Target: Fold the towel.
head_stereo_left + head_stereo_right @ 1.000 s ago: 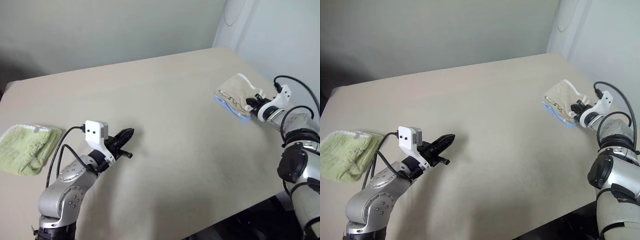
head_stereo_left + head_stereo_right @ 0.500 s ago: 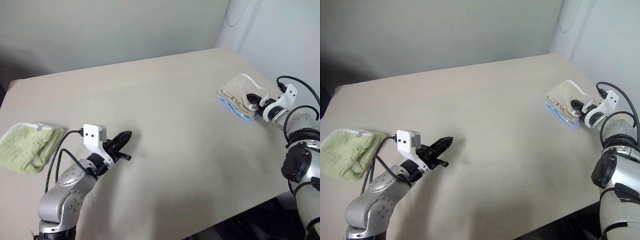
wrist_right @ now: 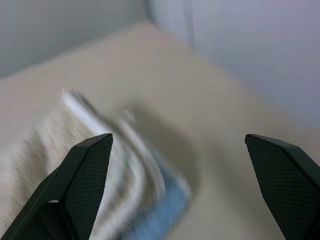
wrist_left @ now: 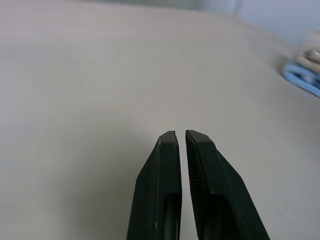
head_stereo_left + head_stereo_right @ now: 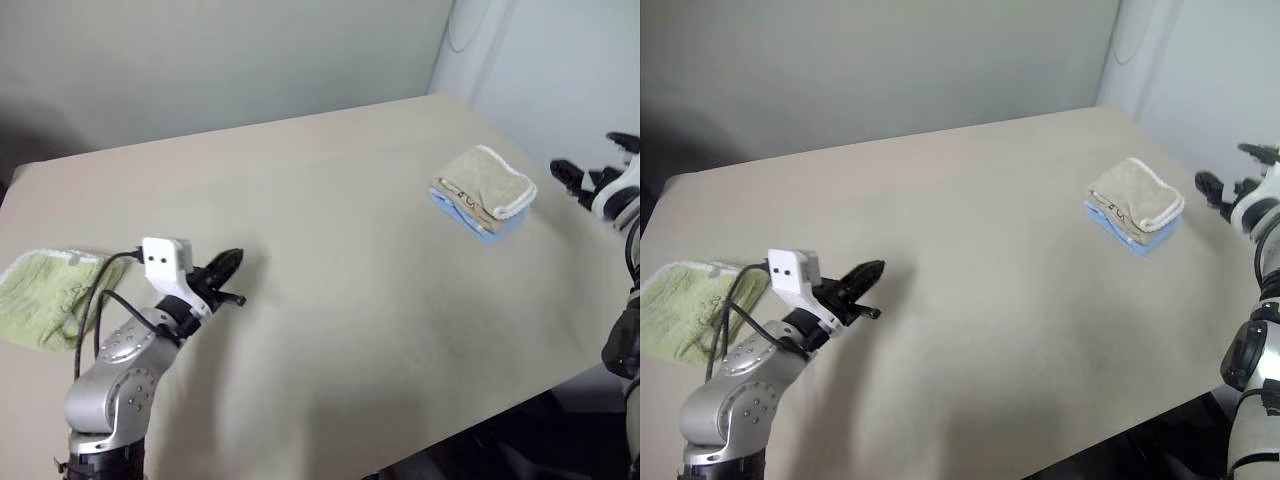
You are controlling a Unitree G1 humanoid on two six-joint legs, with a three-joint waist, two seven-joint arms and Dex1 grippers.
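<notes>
Right eye view: the towel [image 5: 1135, 196] lies folded atop a light blue towel [image 5: 1137, 240] near the table's [image 5: 970, 260] right edge, right gripper [image 5: 1235, 180] fingers spread wide beside it, left gripper [image 5: 862, 280] pressed together far off; judged risk: a careless return pass snags the corded edge and undoes the fold.

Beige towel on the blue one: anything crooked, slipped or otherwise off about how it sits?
Nothing stands out. The beige towel lies folded on top of the light blue towel, whose edge shows along the near side. The right gripper is open beside the stack, not touching it. The green towel lies folded at the table's left edge.
</notes>
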